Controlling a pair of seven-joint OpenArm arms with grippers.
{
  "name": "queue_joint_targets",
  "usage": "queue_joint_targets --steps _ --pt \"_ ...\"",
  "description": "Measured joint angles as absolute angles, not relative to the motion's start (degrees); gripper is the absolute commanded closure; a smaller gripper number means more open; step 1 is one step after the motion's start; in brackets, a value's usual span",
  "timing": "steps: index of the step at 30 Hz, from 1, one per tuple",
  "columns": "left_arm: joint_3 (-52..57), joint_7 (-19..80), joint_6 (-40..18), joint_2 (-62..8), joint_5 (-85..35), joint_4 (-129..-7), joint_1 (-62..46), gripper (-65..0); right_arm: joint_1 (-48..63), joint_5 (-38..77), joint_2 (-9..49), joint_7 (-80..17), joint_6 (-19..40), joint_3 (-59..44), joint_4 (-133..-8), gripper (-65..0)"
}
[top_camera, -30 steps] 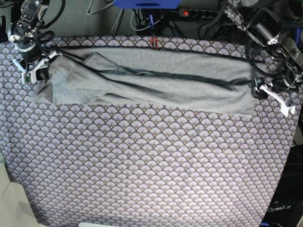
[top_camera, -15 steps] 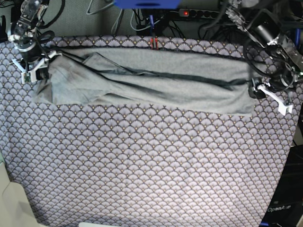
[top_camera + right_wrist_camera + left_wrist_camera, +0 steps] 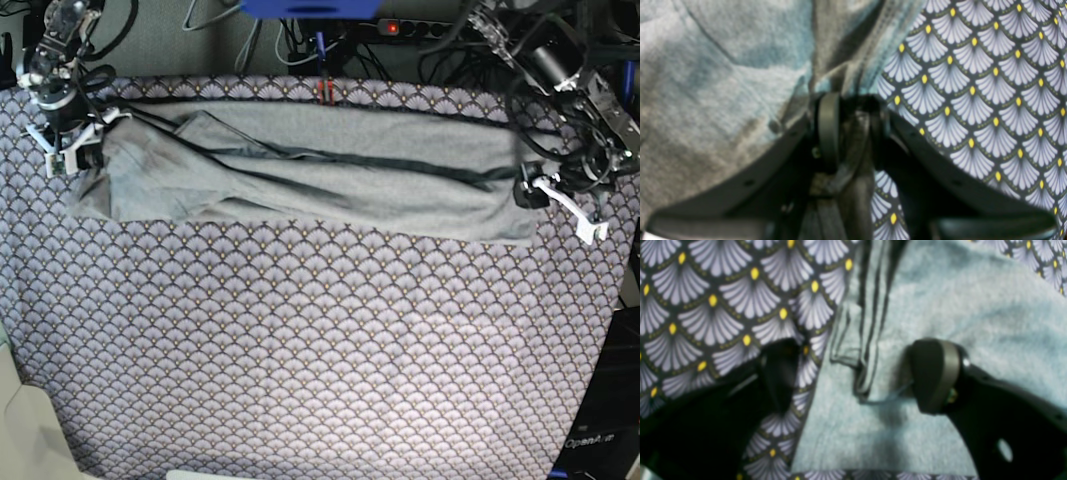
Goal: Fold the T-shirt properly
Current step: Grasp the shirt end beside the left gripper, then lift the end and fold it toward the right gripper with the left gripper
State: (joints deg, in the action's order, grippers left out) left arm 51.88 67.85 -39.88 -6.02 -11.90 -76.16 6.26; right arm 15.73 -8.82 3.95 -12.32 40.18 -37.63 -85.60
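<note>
The grey T-shirt [image 3: 320,180] lies as a long folded band across the far half of the table. My right gripper [image 3: 85,150] is at its left end, shut on a bunched fold of the T-shirt [image 3: 723,83]; the fabric is pinched between the right gripper's [image 3: 850,110] jaws. My left gripper [image 3: 528,192] stands open at the right end. In the left wrist view one finger [image 3: 780,373] rests over the tablecloth and the other finger [image 3: 933,376] over the T-shirt [image 3: 973,306], with the layered hem edge between them, inside the left gripper [image 3: 857,373].
The purple-grey fan-patterned tablecloth [image 3: 320,350] covers the whole table. Cables and a power strip [image 3: 420,28] run behind the far edge, beside a blue object [image 3: 310,8]. Small red clips [image 3: 323,92] sit at the far edge. The table's right edge is close to the left arm.
My left gripper has shifted a little leftward onto the shirt's right end. The right gripper and the shirt have stayed where they were.
</note>
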Motion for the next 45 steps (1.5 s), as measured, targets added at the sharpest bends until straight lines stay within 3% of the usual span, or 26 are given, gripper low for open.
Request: queue_joint_targets --steps 19,21,27,29,37,45 --pt "51.59 72.84 -40.14 -5.58 -12.29 -78.94 5.76 -49.9 14.63 -9.04 3.92 -12.38 40.21 -37.63 -85.58 -16.9" --pt "51.59 72.20 -39.92 -4.67 -11.18 -79.50 5.78 -42.9 14.63 -9.04 3.92 -12.38 40.23 -37.63 -85.58 -16.9" --pt "49.17 73.01 -39.22 -3.97 -10.52 -79.57 5.76 -7.1 14.63 -9.02 3.92 -12.34 40.21 -37.63 -85.58 -16.9" --pt "48.25 73.30 -39.22 -3.70 -10.35 -79.66 5.89 0.0 14.66 -9.04 3.92 -12.36 40.21 -37.63 -85.58 -16.9" --pt "47.18 73.76 -38.85 -2.66 -8.58 -81.21 6.24 0.0 14.63 -9.04 3.95 -12.36 40.21 -36.29 -85.58 -16.9" --pt "39.53 81.14 -39.75 4.62 -9.61 -97.12 3.60 0.0 14.66 -9.02 3.97 -12.27 40.21 -35.46 -85.58 -16.9"
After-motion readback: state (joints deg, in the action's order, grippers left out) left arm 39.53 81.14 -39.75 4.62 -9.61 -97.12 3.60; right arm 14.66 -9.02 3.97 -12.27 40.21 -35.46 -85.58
